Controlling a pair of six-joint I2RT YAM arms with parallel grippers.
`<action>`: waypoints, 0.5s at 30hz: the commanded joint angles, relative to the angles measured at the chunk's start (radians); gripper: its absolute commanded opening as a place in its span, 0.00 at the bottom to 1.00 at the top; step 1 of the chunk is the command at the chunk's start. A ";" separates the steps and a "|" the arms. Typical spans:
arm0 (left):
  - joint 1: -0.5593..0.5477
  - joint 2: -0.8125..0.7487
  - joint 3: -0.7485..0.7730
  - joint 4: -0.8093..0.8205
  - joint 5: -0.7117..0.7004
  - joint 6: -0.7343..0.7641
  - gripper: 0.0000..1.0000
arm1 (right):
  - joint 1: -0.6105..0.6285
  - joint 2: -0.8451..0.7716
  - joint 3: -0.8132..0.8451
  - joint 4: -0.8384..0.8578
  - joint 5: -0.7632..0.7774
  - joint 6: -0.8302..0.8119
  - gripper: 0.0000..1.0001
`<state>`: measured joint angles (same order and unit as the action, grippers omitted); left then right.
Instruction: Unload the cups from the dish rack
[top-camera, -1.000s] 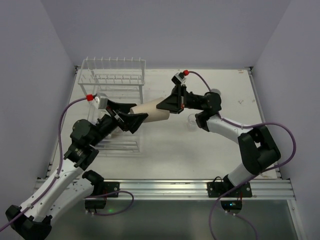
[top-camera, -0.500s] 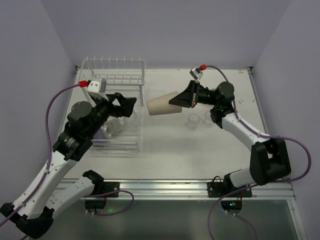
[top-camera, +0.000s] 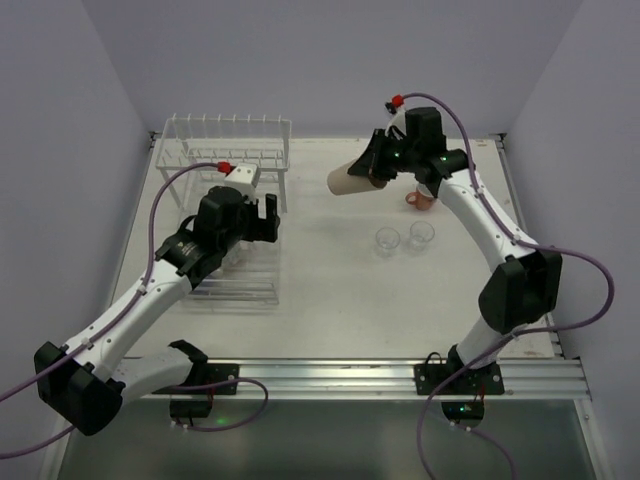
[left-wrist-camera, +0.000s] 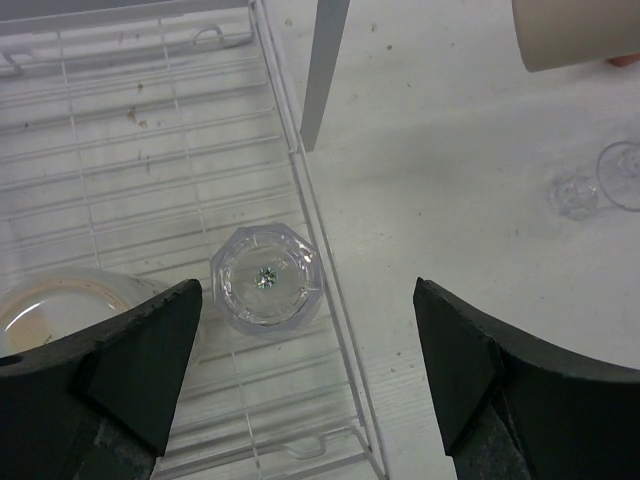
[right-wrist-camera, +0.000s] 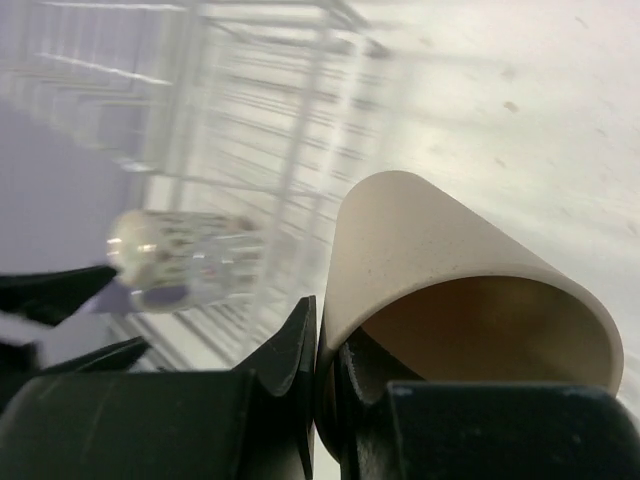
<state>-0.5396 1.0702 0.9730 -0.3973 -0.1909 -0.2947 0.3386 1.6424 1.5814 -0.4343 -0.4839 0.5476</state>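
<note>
Nearest, the left gripper (left-wrist-camera: 310, 375) hangs over the low basket of the dish rack (top-camera: 225, 155) with its jaws spread wide and nothing between them. A small clear glass (left-wrist-camera: 265, 278) stands straight below that gap, so the left arm is much the nearer one to it. The glass sits just beside the basket's right rim wire. The right finger is out over the bare table (top-camera: 330, 300), so a straight closing would likely catch that wire. Another cup (left-wrist-camera: 60, 305) in the basket shows partly under the left finger, just left of the glass. The shelf post rises beyond the glass, clear of a straight lift.

Further out on the right, two clear glasses (top-camera: 387, 240) (top-camera: 421, 234) stand close together on the table. A pink mug (top-camera: 420, 200) stands just behind them, partly hidden by the right arm.

Farthest, the right gripper (top-camera: 375, 170) pinches the wall of the tan tumbler (top-camera: 350, 178) at its mouth, one finger inside and one outside. The tumbler is in the air, lying nearly sideways with its base toward the rack. It probably needs turning upright. The open table left of the glasses looks the safest spot.
</note>
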 joint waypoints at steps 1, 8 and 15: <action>-0.006 0.002 0.046 -0.005 -0.041 0.040 0.90 | 0.004 0.106 0.094 -0.263 0.243 -0.107 0.00; -0.007 0.033 0.062 0.000 -0.024 0.048 0.90 | 0.008 0.260 0.223 -0.366 0.447 -0.161 0.00; -0.008 0.054 0.082 -0.005 -0.005 0.058 0.89 | 0.036 0.353 0.362 -0.492 0.606 -0.209 0.00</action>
<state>-0.5404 1.1168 1.0054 -0.4088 -0.2008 -0.2661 0.3527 1.9923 1.8626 -0.8551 0.0105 0.3878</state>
